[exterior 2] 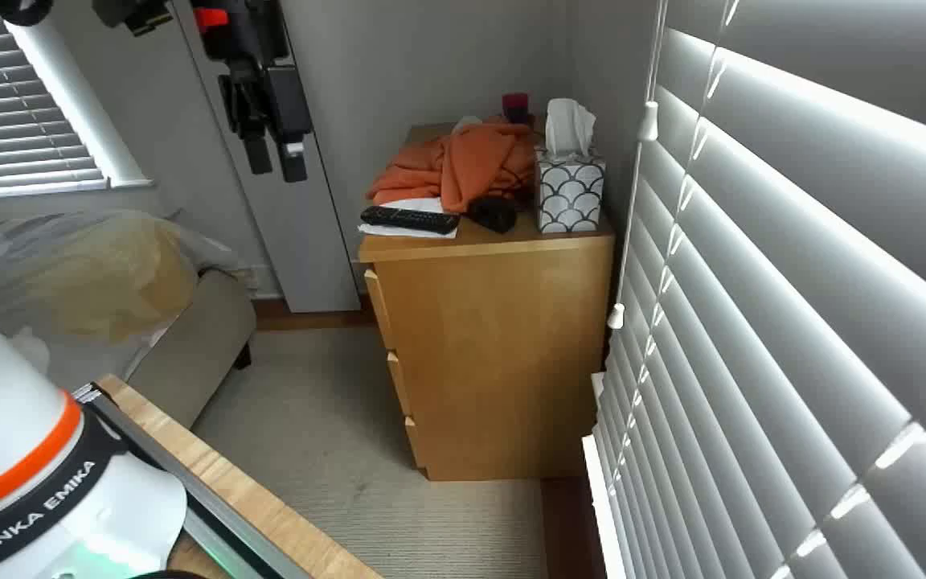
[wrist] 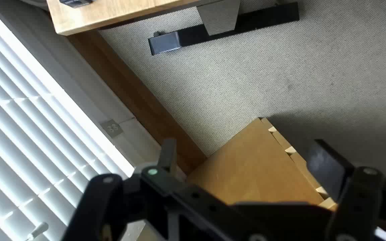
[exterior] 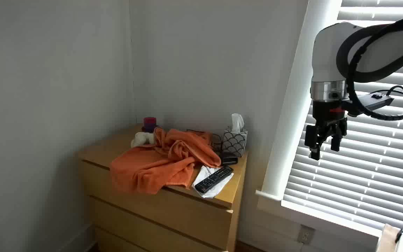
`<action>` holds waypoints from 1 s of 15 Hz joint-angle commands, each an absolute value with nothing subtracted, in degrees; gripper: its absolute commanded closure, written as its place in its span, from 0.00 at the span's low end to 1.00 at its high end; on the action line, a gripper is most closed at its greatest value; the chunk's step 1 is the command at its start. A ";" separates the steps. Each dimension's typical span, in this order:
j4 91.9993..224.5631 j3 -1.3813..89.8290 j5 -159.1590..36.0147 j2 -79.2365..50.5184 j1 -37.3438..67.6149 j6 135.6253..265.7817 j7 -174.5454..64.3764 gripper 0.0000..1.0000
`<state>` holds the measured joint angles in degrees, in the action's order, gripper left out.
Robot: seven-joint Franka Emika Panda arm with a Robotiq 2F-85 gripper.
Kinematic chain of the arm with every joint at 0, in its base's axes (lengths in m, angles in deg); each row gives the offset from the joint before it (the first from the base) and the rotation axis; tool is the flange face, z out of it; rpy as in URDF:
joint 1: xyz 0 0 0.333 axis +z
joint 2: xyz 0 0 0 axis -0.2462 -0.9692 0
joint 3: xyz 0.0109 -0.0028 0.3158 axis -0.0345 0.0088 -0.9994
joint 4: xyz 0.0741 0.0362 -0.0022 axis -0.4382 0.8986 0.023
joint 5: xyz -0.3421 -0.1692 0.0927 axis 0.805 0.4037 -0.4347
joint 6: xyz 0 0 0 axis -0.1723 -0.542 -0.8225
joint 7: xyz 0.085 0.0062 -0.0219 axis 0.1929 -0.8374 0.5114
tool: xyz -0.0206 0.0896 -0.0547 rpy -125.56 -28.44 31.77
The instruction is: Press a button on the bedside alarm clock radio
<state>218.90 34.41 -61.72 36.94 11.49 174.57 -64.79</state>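
A: Where is the gripper (exterior: 325, 149)?

B: In an exterior view, it hangs from a white robot arm (exterior: 329, 52) before window blinds (exterior: 359, 182), well apart from a wooden dresser (exterior: 173, 210).

A: And atop the dresser?

B: An orange towel (exterior: 166, 161) lies bunched across it. A remote (exterior: 213, 179) rests on white paper (exterior: 219, 187) near the front corner, and a patterned tissue box (exterior: 234, 142) stands upright behind. What looks like the clock radio (exterior: 228, 159), dark and too small to confirm, sits just beside the towel, between remote and tissue box.

A: Where is the bed (exterior 2: 222, 318)?

B: In an exterior view, it stands apart from the dresser. The gripper hangs high, its jaws parted; the possible clock radio shows at the towel's edge, near the tissue box.

A: Do the jaws hold anything?

B: Nothing. In the wrist view, the fingers (wrist: 325, 170) spread wide, the dresser's side and carpet (wrist: 313, 77) visible beyond them. Blinds fill the left, near a wall outlet (wrist: 111, 128).
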 commanded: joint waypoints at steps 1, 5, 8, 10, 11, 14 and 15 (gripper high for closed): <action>218.83 34.81 -61.50 36.88 11.91 174.48 -64.98 0.00; 218.83 34.81 -61.50 36.85 11.91 174.48 -64.97 0.00; 218.83 34.81 -61.50 36.85 11.91 174.48 -64.97 0.00; 214.84 35.17 -60.87 32.18 11.28 178.23 -64.60 0.00; 213.31 35.40 -60.62 30.51 10.94 179.96 -64.63 0.00; 208.15 36.07 -58.52 24.57 10.35 187.54 -63.44 0.00; 206.40 36.43 -58.00 22.01 10.38 190.16 -62.54 0.00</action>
<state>212.18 35.52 -60.02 30.18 10.87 185.13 -64.38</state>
